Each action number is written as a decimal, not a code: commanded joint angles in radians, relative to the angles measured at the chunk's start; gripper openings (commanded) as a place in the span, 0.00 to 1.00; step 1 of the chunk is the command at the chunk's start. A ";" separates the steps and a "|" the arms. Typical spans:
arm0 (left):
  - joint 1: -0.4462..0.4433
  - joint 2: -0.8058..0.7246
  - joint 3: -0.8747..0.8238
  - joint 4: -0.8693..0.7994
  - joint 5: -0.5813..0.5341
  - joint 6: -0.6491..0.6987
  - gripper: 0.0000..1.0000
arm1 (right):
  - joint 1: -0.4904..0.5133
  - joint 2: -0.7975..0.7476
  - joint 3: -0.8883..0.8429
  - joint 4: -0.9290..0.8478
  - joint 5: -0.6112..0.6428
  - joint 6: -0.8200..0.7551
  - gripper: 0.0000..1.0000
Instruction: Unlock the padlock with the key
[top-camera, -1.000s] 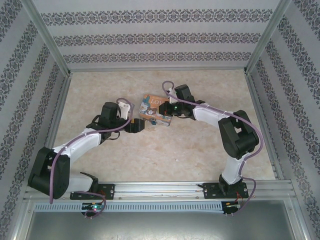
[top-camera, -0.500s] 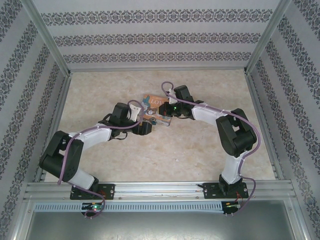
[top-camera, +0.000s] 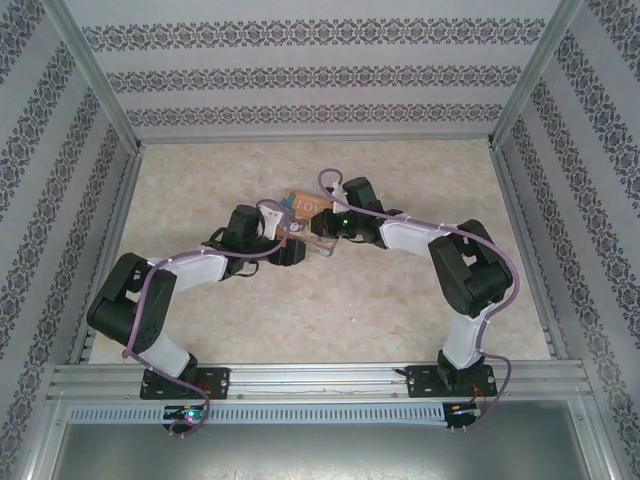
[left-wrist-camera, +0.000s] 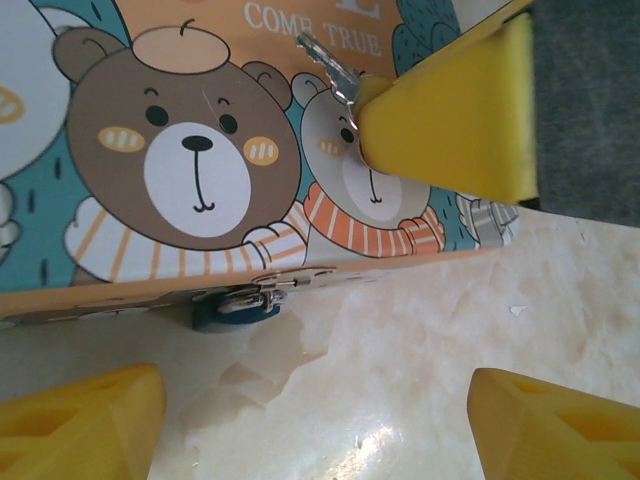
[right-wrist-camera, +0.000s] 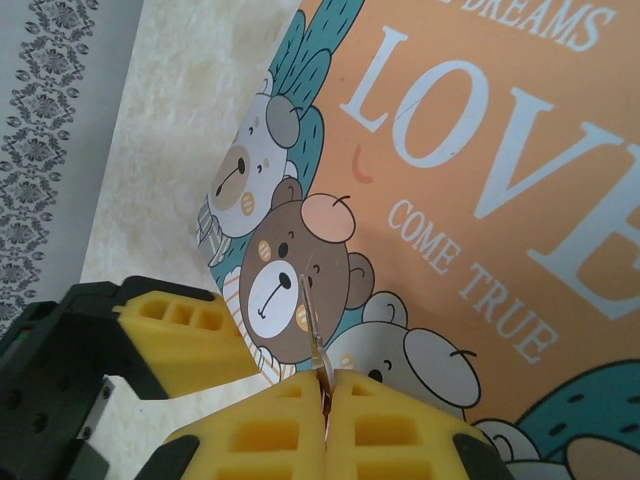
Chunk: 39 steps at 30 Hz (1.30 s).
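Observation:
The tiny teal-blue padlock (left-wrist-camera: 222, 313) hangs from a silvery hasp on the front edge of the orange "LOVE" picture box (left-wrist-camera: 150, 40), low against the table. My left gripper (left-wrist-camera: 315, 430) stands open just in front of it, one yellow finger on each side and nothing between them. My right gripper (right-wrist-camera: 325, 385) is shut on the small silvery key (right-wrist-camera: 311, 318). The key's blade points out over the bear picture on the lid. In the left wrist view the key (left-wrist-camera: 327, 66) sticks out of the right gripper's yellow fingers (left-wrist-camera: 450, 110) above the lid.
The box (top-camera: 305, 208) lies mid-table between both arms, the left gripper (top-camera: 293, 248) at its near edge and the right gripper (top-camera: 322, 226) over its right side. Patterned walls with metal posts enclose the beige marbled table (top-camera: 400, 300).
My left arm has swung right and brought its gripper up to the box's front edge, its jaws narrowing slightly. The right gripper has shifted a little left over the lid with the key.

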 joint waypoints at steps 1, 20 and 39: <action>-0.008 0.021 -0.015 0.062 -0.016 -0.012 0.77 | 0.022 0.031 -0.051 -0.111 0.004 0.026 0.00; -0.005 0.107 -0.027 0.165 -0.045 -0.029 0.65 | 0.017 0.009 -0.064 -0.143 0.018 0.007 0.00; -0.006 0.186 -0.006 0.217 -0.036 -0.031 0.61 | 0.014 0.005 -0.066 -0.158 0.027 0.007 0.00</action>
